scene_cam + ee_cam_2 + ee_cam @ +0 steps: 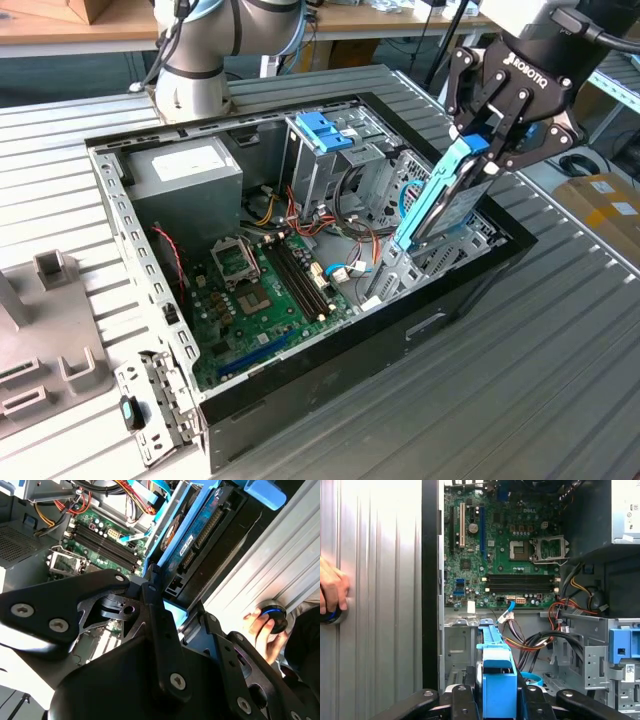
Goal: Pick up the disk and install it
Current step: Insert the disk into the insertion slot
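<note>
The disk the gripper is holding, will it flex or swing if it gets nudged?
Probably stiff: the disk hangs tilted from the gripper without sagging. Likely heavy for its size, being metal-bodied. Gripped at its top end, it could pivot if bumped.

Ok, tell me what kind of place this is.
Likely a robotics lab bench: an opened computer case sits on a ribbed metal table, the end effector holds the disk over its interior, and a wooden workbench stands behind.

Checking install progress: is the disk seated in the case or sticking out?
Sticking out: the disk stands tilted on edge, upper part above the computer case rim, with the tool shut on its top.
</note>
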Motion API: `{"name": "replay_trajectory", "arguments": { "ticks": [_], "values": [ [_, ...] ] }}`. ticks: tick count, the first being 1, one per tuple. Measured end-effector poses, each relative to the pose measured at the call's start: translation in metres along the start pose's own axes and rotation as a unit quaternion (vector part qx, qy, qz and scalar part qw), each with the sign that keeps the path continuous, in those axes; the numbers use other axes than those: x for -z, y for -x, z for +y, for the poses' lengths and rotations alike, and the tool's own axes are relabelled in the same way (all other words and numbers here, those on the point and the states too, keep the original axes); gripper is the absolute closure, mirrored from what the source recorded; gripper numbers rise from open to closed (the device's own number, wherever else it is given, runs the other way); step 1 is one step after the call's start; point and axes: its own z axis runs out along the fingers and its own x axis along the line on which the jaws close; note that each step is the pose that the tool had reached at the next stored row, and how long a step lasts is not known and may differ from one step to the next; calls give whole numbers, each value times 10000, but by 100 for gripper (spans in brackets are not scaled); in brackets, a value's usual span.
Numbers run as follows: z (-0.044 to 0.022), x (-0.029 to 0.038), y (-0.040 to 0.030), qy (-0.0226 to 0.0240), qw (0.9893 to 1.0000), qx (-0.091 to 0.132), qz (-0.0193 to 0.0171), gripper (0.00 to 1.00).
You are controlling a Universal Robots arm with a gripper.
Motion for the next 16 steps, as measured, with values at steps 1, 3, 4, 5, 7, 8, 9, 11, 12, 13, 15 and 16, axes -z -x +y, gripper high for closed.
{"name": "replay_trajectory", "arguments": {
  "ticks": [1, 3, 4, 5, 7, 8, 9, 11, 12, 13, 15, 16],
  "values": [
    [0, -12, -1, 0, 10000, 0, 0, 63],
    [0, -38, -2, 0, 10000, 0, 0, 63],
    [0, -45, -3, 0, 10000, 0, 0, 63],
    [0, -57, -3, 0, 10000, 0, 0, 63],
    [0, -66, -3, 0, 10000, 0, 1, 63],
    [0, -69, -4, 0, 10000, 0, 1, 63],
    [-1, -73, -4, 0, 10000, 0, 0, 63],
    [0, -80, -4, 0, 10000, 0, 0, 63],
    [0, -84, -4, 0, 10000, 0, 0, 63],
    [-1, -91, -5, 0, 10000, 0, 0, 63],
    [-1, -102, -5, 0, 10000, 0, 0, 63],
    [-1, -106, -5, 0, 10000, 0, 0, 63]
  ]
}}
